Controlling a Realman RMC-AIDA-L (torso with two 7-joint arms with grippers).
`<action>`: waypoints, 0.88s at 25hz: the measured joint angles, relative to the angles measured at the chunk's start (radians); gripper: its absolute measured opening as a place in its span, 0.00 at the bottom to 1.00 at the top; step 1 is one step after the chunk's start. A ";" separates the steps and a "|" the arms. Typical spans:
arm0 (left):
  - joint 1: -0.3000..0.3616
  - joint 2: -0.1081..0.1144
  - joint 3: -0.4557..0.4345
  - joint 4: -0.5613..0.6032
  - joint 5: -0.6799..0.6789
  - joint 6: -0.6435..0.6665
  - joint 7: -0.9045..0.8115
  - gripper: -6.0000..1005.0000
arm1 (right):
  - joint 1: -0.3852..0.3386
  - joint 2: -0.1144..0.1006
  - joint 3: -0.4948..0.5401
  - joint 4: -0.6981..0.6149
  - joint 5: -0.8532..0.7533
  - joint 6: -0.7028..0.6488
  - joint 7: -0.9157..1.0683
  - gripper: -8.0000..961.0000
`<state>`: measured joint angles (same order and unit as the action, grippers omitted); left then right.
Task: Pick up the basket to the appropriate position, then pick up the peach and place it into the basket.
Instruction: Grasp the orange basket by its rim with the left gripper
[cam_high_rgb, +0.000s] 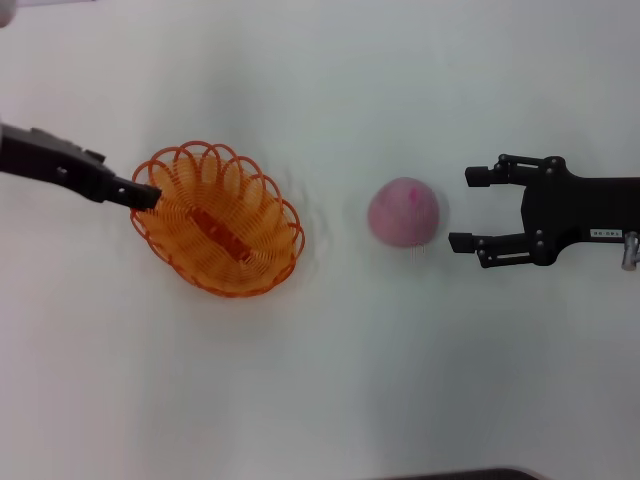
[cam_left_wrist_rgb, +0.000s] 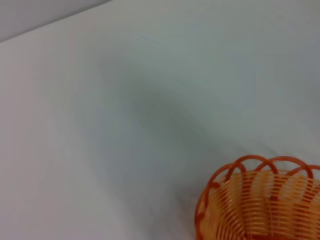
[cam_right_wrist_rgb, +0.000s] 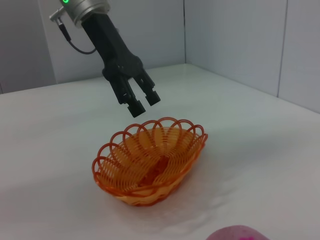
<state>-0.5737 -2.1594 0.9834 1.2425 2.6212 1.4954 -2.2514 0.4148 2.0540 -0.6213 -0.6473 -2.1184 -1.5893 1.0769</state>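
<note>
Basket (cam_high_rgb: 218, 221) sits on the counter (cam_high_rgb: 330, 390), left of centre and clear of every edge. Left gripper (cam_right_wrist_rgb: 141, 103) hangs just above its left rim with fingers wide apart, gripping nothing; basket looks set down. Peach (cam_high_rgb: 403, 212) lies right of centre, well apart from the basket. Right gripper (cam_high_rgb: 472, 208) spread wide just beside it, empty, lined up to close on the fruit.
</note>
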 joint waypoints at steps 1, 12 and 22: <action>-0.008 0.000 0.012 -0.003 0.007 -0.006 -0.002 0.93 | 0.001 0.000 0.000 0.000 0.000 0.000 0.000 0.94; -0.122 -0.002 0.102 -0.152 0.079 -0.122 -0.012 0.93 | 0.004 0.001 0.000 0.000 0.000 0.000 0.000 0.94; -0.147 -0.002 0.187 -0.182 0.118 -0.184 -0.014 0.93 | 0.007 0.003 0.000 0.000 0.000 0.000 0.000 0.94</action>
<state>-0.7207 -2.1615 1.1699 1.0609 2.7388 1.3118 -2.2650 0.4216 2.0570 -0.6213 -0.6473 -2.1184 -1.5892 1.0769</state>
